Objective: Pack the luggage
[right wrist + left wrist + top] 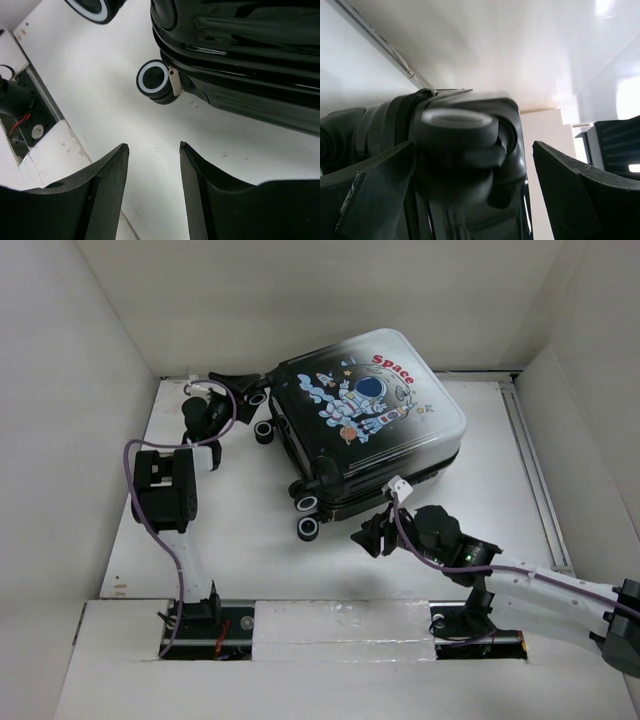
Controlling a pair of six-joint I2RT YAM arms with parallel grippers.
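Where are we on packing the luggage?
Done: the luggage lies shut, astronaut side up. In hand: left claw open astride a corner wheel; right claw open and empty, near the zip pull on the front edge. Left: zip closure likely; how far it's zipped can't be seen.
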